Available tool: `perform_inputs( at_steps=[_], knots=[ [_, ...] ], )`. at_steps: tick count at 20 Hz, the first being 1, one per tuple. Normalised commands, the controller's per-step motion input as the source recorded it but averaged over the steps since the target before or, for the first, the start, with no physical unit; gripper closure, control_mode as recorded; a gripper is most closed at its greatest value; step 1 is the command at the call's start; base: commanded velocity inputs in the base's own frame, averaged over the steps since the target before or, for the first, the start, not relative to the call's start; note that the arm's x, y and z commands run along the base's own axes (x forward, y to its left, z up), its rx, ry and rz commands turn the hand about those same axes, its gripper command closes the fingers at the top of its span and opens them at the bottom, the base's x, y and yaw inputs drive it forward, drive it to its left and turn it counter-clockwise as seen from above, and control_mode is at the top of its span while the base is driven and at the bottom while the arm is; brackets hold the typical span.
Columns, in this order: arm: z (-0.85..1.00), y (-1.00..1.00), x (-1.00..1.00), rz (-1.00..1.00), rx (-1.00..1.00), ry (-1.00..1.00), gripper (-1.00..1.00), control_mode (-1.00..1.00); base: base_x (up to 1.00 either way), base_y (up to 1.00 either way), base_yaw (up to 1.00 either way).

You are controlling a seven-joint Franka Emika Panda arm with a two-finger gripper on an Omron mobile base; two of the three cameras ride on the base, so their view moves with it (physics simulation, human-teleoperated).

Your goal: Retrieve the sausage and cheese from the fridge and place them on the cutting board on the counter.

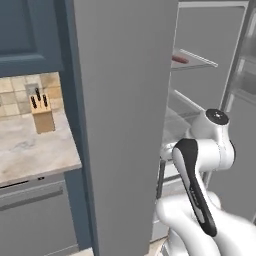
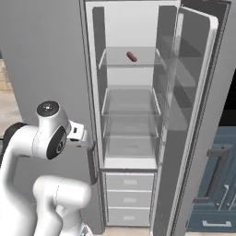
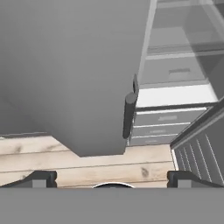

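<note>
The fridge (image 2: 138,115) stands tall and light grey, its right-hand door swung open on a pale interior with clear glass shelves and drawers at the bottom. Its left-hand door is closed, with a vertical grey bar handle (image 3: 129,114) at its edge. To the left lies the beige marbled countertop (image 1: 30,150), carrying a tan knife block (image 1: 42,116). The sausage (image 2: 132,56) lies on the top glass shelf: short, reddish-brown, round-ended, its long axis running diagonally across the shelf. The fingers (image 3: 43,178) are spread wide, holding nothing and touching nothing, facing the closed door's lower edge.
</note>
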Motion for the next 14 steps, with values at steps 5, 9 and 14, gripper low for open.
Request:
perform_inputs(
  at_steps=[5,9,14],
  knots=[
    [0.0,0.0,0.0,0.0,0.0,0.0,-1.0,1.0,0.26,-0.44,0.29],
    [0.0,0.0,0.0,0.0,0.0,0.0,-1.0,1.0,0.14,-0.56,0.08],
    [0.0,0.0,0.0,0.0,0.0,0.0,-1.0,1.0,0.39,-0.28,0.03]
  ],
)
